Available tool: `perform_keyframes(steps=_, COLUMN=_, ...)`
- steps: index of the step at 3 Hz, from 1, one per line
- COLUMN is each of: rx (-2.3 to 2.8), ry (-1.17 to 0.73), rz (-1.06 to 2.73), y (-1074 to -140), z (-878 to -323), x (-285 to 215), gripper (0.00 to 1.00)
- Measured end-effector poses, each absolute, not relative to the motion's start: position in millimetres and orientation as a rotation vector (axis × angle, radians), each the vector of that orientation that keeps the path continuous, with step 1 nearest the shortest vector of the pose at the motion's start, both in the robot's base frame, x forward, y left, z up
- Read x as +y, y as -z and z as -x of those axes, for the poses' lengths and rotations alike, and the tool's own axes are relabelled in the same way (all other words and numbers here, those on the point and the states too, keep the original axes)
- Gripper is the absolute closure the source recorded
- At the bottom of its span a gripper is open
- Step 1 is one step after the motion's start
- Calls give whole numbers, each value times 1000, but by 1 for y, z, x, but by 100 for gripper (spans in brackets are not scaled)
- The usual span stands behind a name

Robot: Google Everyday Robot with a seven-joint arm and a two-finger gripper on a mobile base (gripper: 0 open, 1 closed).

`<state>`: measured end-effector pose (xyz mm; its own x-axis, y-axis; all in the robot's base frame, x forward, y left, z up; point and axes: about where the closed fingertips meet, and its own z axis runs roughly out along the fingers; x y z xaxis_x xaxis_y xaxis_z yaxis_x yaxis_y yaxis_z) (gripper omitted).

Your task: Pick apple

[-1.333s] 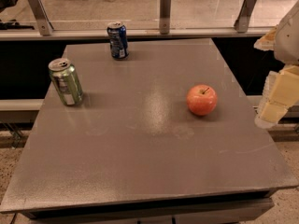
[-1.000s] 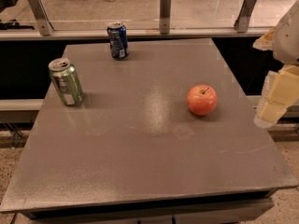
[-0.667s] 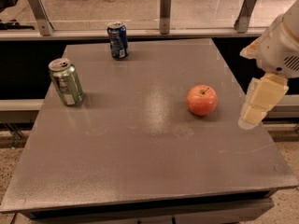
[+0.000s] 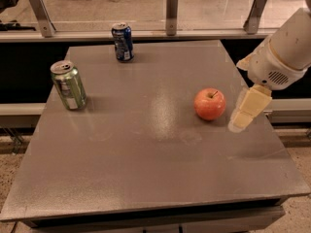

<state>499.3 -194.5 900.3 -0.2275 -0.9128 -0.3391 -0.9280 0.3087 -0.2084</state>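
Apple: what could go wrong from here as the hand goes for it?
1. The hand hangs close to the apple, on its right in the camera view, not touching it; a sideways nudge could roll the round apple away.
2. The hand looks low over the table, so dropping lower could hit the top.

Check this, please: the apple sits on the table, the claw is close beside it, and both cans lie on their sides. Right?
No. The camera view shows the green can and blue can standing upright. The apple sits on the table, the claw close beside it.
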Motion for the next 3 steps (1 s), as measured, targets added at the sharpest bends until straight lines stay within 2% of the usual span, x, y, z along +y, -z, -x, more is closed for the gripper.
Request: perform_keyframes(steps=3, rx=2178, ry=-193, rz=1573, y=-866, z=-525, x=-165, gripper=0)
